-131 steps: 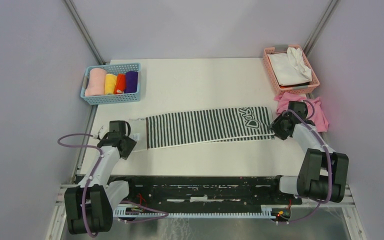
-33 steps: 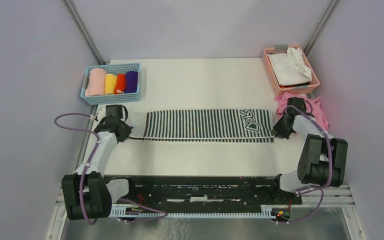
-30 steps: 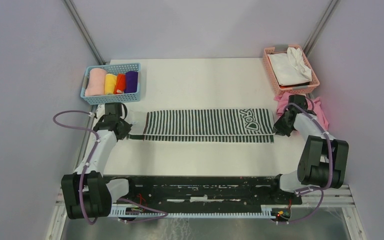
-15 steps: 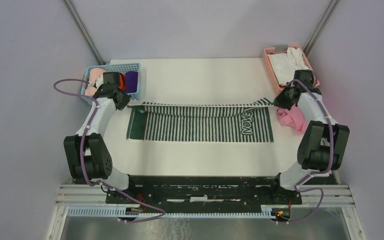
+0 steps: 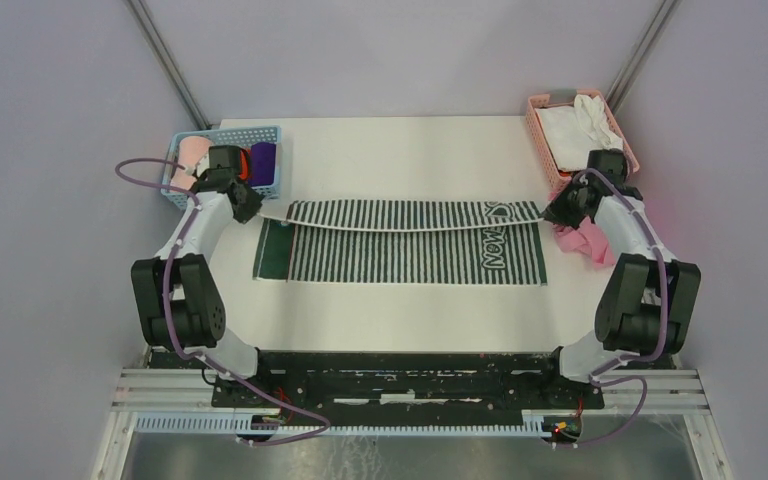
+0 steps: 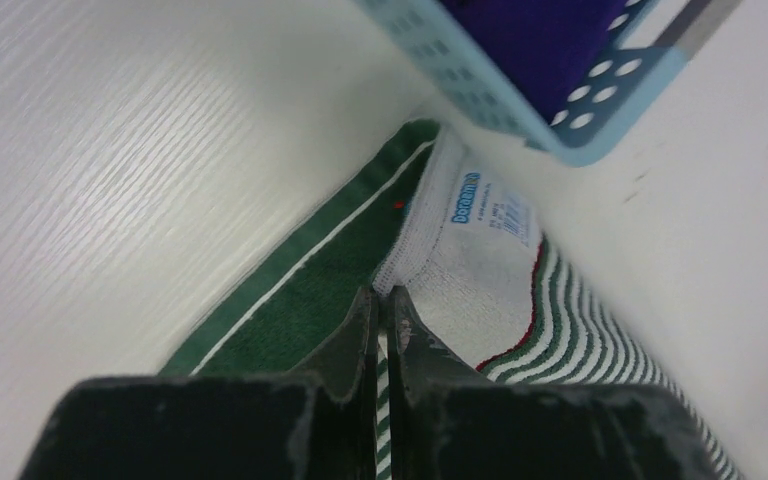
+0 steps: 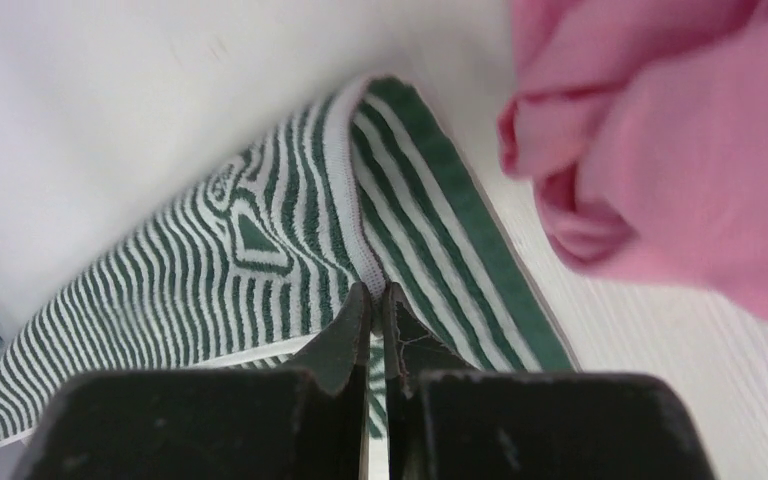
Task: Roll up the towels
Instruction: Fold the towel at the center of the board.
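Striped towel (image 5: 400, 245) is pinched at both far corners, left gripper (image 6: 382, 300) and right gripper (image 7: 377, 295) clamped on it. Judged soft, light, floppy; hemmed corners are best gripped.

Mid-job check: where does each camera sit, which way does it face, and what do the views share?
Top external: above and behind the robot, looking down on the table; left arm and right arm show.
Left wrist: on the left arm, facing along the left tool, shut on the striped towel by the blue basket.
Right wrist: likewise, right tool shut on its other end, by the pink cloth.
Shared: all show the towel.
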`<state>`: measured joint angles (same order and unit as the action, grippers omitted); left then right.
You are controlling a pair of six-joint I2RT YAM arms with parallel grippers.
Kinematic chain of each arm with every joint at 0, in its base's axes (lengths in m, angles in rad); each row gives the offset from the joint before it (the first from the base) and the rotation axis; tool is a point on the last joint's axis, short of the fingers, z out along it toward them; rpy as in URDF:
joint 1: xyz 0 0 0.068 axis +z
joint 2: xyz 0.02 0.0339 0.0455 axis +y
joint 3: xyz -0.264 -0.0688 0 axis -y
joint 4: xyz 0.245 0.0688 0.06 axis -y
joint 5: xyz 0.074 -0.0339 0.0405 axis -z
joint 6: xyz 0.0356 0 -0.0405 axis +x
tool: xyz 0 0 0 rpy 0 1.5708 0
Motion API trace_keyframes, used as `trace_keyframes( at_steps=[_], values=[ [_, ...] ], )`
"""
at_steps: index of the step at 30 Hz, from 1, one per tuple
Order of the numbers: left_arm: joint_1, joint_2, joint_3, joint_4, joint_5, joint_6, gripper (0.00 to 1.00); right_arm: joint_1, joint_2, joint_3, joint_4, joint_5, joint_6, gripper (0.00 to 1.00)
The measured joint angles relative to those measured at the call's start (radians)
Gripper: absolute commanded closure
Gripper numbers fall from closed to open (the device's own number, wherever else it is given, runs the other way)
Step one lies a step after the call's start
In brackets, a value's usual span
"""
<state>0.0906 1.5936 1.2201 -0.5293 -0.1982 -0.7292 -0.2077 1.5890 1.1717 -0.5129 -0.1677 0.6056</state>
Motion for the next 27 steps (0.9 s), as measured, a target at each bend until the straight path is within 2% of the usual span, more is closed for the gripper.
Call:
trace_keyframes(
  at_steps=[5,13,19,27],
  values=[
    [0.026,-0.051,-0.119,-0.024,0.001,0.015,0.97,0.0,-0.126,-0.161,-0.034,0.002,0.011,0.95],
    [0.06,-0.179,-0.283,-0.04,0.004,0.024,0.97,-0.001,-0.319,-0.306,-0.066,0.057,0.014,0.95],
    [0.091,-0.187,-0.376,-0.04,0.028,0.024,0.97,-0.021,-0.316,-0.402,-0.093,0.145,0.002,0.95],
    [0.092,-0.181,-0.436,-0.04,0.07,0.024,0.97,-0.062,-0.196,-0.443,-0.065,0.167,0.014,0.96]
  ],
)
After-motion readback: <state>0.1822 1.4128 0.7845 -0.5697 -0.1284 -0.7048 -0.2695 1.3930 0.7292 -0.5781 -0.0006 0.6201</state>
